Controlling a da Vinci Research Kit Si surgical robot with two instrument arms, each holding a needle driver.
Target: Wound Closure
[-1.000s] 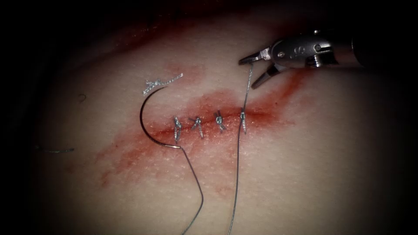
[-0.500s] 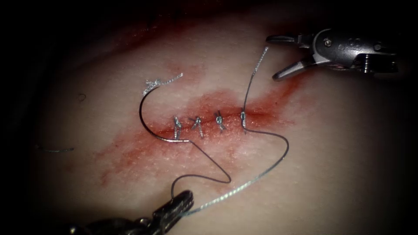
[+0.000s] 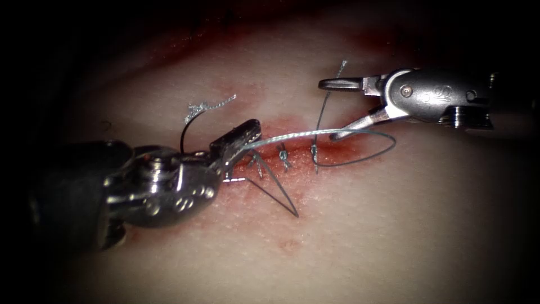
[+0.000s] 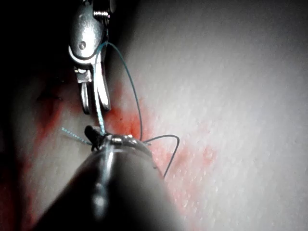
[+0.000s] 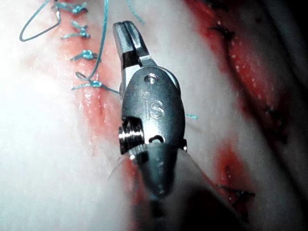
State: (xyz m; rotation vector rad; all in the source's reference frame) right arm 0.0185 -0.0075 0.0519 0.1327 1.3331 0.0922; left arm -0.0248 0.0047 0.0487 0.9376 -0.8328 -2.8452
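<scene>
Left tool (image 3: 247, 134) has risen, fingers pinching thread (image 3: 292, 135); right tool (image 3: 337, 110) fingers spread.

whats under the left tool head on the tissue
The left tool, jaws shut on the thread, covers the lower curve of the needle; just its upper arc and tail end show. The left end of the cut beneath is hidden. The right tool is open, empty.

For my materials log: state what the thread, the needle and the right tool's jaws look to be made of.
Thread: likely braided or twisted fibre, its pale strand showing a fine ropy texture. Needle: apparently dark, smooth steel wire, thin and evenly curved. Right tool jaws: polished bare metal, with bright glints and engraved letters on the body.
</scene>
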